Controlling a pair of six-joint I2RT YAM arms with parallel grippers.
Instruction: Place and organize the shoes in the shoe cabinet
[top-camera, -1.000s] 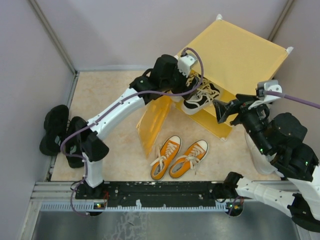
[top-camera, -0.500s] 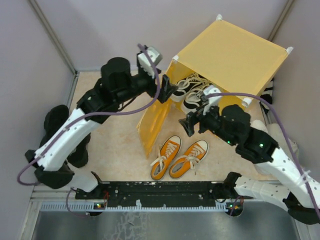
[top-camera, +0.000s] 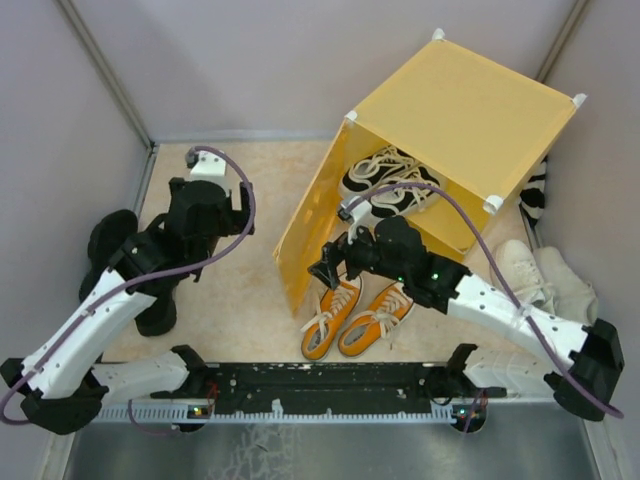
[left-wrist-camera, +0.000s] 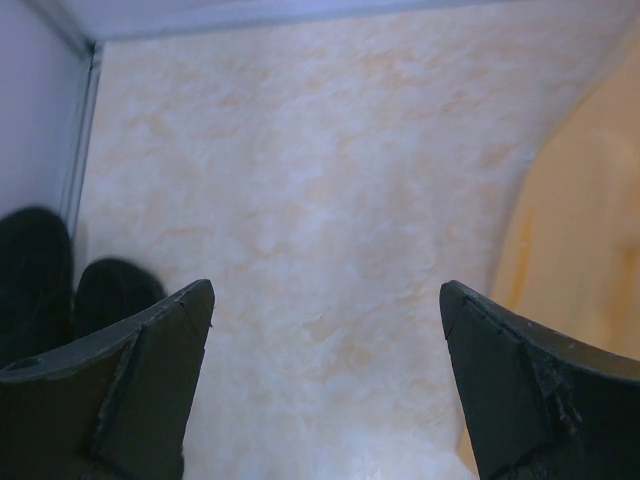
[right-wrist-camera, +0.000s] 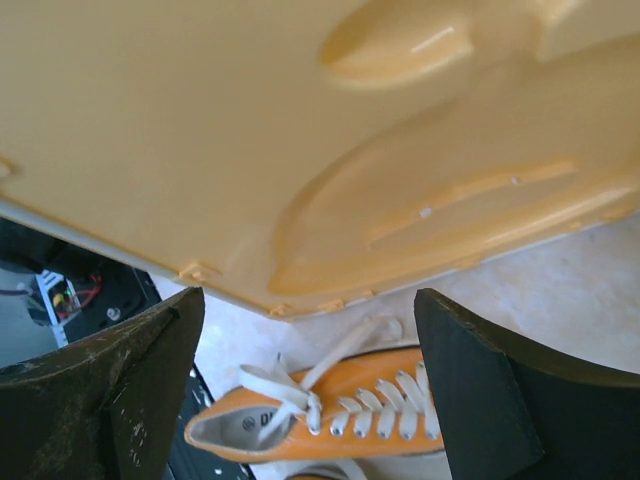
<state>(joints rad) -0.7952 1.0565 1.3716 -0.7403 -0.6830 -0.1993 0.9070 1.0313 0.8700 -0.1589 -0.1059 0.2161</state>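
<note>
— Eyes on the right gripper (right-wrist-camera: 310, 310): fingers spread wide, pinching nothing, hovering just over the orange shoes (top-camera: 325, 320) and right beside the open door (top-camera: 310, 235).

— Risk there?

— Clipping the door's lower edge on the way down, swinging it or jolting the shoe cabinet (top-camera: 460, 100). Or hooking a loose white lace (right-wrist-camera: 300, 385) instead of the shoe's side, so dragging rather than lifting.

— And the left gripper (left-wrist-camera: 325, 300)?

— Spread wide too, empty, over bare floor (left-wrist-camera: 330, 150), near the all-black shoes (top-camera: 105, 250). No danger there yet.

— Inside the cabinet?

— Black-and-white pair (top-camera: 385, 185) already in; hard to tell which level from above. Could get shoved askew when pushing the orange ones past.
</note>
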